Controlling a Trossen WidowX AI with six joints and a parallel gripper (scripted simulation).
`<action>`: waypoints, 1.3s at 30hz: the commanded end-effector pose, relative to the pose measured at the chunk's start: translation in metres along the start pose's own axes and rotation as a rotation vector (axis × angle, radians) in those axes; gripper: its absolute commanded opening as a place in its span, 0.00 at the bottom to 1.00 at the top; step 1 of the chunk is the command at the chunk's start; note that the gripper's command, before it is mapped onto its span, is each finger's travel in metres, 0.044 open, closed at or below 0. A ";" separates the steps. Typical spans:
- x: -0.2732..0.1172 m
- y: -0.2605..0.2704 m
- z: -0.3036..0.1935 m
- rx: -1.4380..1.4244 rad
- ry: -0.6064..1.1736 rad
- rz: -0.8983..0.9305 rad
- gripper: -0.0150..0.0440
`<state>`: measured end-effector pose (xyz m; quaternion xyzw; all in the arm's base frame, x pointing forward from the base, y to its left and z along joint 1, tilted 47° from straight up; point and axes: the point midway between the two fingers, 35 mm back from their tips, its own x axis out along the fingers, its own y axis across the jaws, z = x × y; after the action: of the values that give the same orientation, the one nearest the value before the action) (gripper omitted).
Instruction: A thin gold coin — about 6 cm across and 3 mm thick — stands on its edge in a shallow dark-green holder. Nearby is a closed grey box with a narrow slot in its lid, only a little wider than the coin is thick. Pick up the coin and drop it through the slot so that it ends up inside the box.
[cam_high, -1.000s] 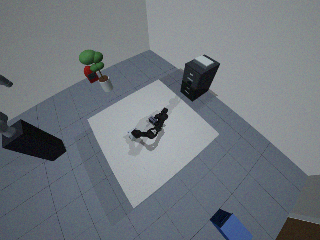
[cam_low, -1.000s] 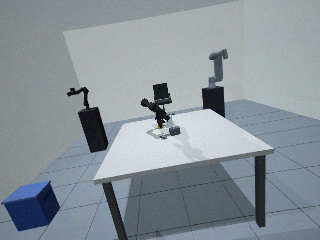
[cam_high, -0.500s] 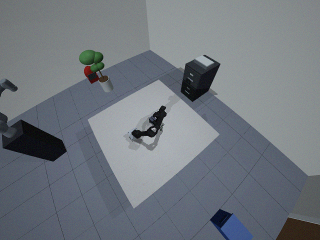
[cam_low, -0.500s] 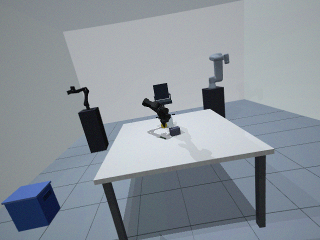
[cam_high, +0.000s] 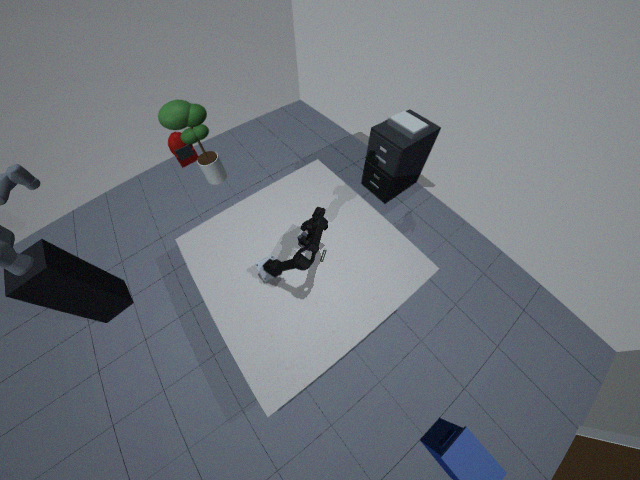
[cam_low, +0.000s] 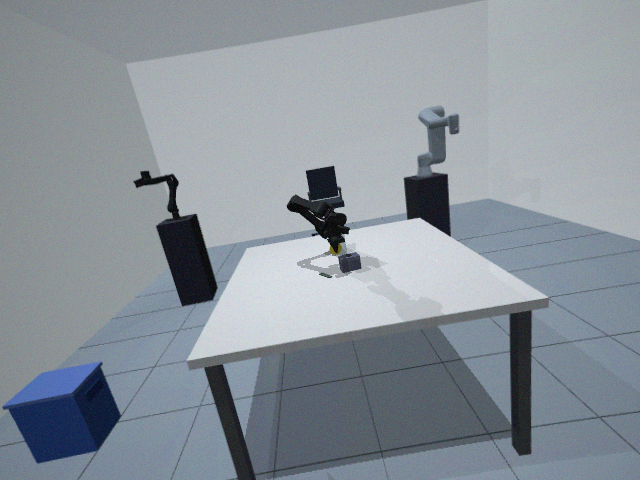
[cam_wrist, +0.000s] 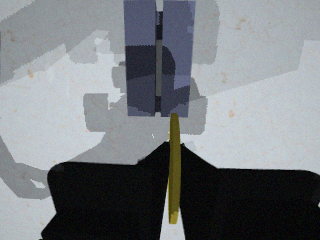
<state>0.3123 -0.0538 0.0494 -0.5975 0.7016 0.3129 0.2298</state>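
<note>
My gripper (cam_wrist: 171, 147) (cam_low: 337, 244) is shut on the gold coin (cam_wrist: 174, 180) (cam_low: 334, 250), which stands edge-on between the fingertips, above the table. The grey box (cam_wrist: 140, 30) (cam_low: 349, 262) is just ahead of the coin in the wrist view. Its slot (cam_wrist: 159, 65) runs almost straight up that view, nearly parallel to the coin, with the coin's line a little to the right. The coin's far end appears right at the lid's near edge. The dark-green holder (cam_high: 323, 255) (cam_low: 325, 275) is empty on the table. In the top view the arm hides the fingertips and coin.
The white table (cam_high: 268, 382) (cam_low: 289, 310) carries the arm, whose pale base (cam_high: 265, 270) is behind the box. Shadows of the arm fall over the lid and tabletop. A blue bin (cam_low: 56, 418), a filing cabinet (cam_high: 398, 155) and a potted plant (cam_high: 212, 170) stand off the table.
</note>
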 end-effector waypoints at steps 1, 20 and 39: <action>0.004 0.002 0.014 -0.005 -0.001 0.012 0.25; 0.005 0.011 0.062 -0.004 0.005 0.016 0.25; 0.004 0.010 0.064 -0.003 0.004 0.004 0.25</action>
<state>0.2996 -0.0103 0.0060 -0.5968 0.7031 0.3125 0.2275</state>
